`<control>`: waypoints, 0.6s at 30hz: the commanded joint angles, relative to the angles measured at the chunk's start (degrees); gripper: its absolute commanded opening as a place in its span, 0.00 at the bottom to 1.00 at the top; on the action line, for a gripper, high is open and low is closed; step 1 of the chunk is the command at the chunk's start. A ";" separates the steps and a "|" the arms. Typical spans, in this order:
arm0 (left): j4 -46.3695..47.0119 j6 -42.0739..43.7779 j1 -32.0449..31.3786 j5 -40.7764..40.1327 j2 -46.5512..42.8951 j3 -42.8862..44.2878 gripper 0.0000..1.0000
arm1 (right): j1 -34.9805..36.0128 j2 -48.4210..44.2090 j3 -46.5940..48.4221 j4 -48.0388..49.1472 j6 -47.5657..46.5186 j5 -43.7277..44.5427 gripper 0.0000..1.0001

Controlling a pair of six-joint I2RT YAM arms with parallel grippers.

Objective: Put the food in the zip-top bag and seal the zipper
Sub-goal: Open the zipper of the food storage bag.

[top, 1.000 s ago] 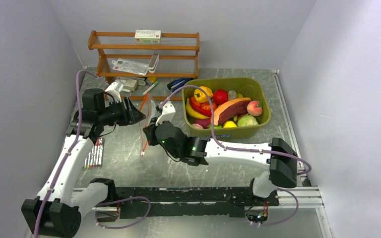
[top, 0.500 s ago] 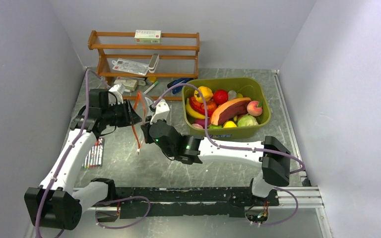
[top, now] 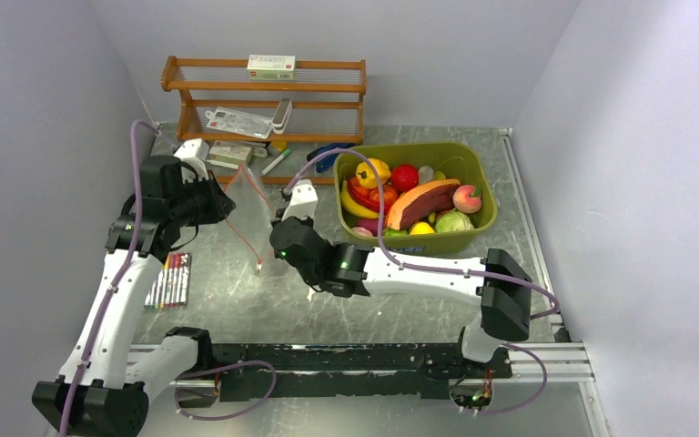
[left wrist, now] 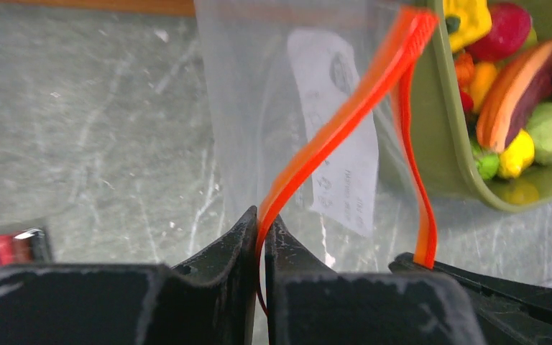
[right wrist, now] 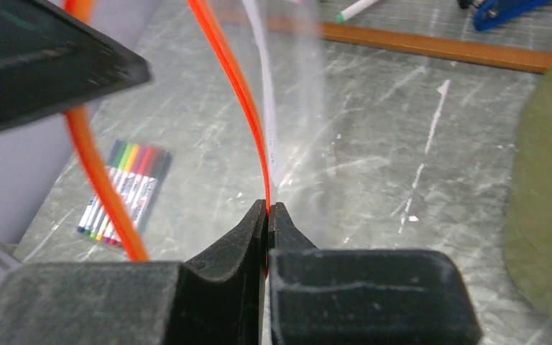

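Observation:
The clear zip-top bag (top: 250, 211) hangs off the table between my two grippers, its mouth pulled open. My left gripper (top: 226, 203) is shut on one red-orange zipper strip (left wrist: 345, 115), pinched at the fingertips (left wrist: 262, 224). My right gripper (top: 273, 244) is shut on the other strip (right wrist: 237, 93), pinched at its fingertips (right wrist: 267, 210). In the left wrist view the bag (left wrist: 273, 100) looks empty apart from a white label. The toy food (top: 410, 198) is heaped in the olive-green tub (top: 475, 166), to the right of the bag; it also shows in the left wrist view (left wrist: 517, 79).
A pack of marker pens (top: 171, 279) lies on the table at the left, also in the right wrist view (right wrist: 126, 190). A wooden rack (top: 264, 100) with packets stands at the back. A blue tool (top: 328, 153) and loose pens lie in front of it.
My left gripper has drawn back to the left, away from the right gripper, with its zipper strip. The bag's mouth has spread wider and the bag now faces the top camera more.

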 commanded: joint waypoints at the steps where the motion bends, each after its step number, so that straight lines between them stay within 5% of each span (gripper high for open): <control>1: -5.11 2.88 0.00 -8.55 0.98 6.23 0.07 | -0.36 -3.87 0.11 -5.34 3.49 6.36 0.00; 6: -7.40 4.16 0.00 -8.15 1.32 10.92 0.07 | -1.07 -8.37 -3.56 -4.75 5.42 8.57 0.00; 14: -6.10 3.96 -0.09 4.74 0.56 10.42 0.07 | -1.05 -9.53 -9.05 1.83 8.23 -1.48 0.00; 18: -4.74 3.89 -0.18 5.81 0.10 10.34 0.07 | -1.23 -7.46 -6.43 3.04 4.29 -3.36 0.27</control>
